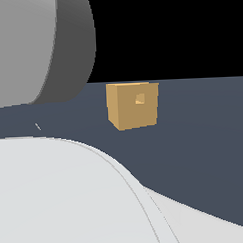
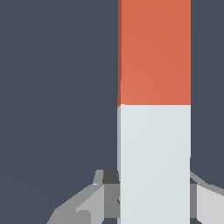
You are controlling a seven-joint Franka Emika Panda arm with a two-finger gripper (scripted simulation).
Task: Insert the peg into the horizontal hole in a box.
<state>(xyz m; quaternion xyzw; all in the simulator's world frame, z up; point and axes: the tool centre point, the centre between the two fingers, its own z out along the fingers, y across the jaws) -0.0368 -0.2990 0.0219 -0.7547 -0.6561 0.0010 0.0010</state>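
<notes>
One box [image 1: 132, 105], one hole [image 1: 139, 98] at 1 o'clock on its face. One peg [image 2: 154, 109], clamped between closed gripper [image 2: 154, 192] fingers [image 2: 111, 192].

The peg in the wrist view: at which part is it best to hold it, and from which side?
Best on the white half of the peg, where the gripper sits now, fingers across the two narrow flat side faces. This probably leaves the orange-red end free to enter the hole.

1. Lighting: even, diffuse, source not discernible; no cast shadows.
2. Box [image 1: 133, 105]: side face slightly lighter than its front.
3. Rendering: soft, low-resolution edges; no glare.
4. Background: black band above floor [image 1: 204, 140].
</notes>
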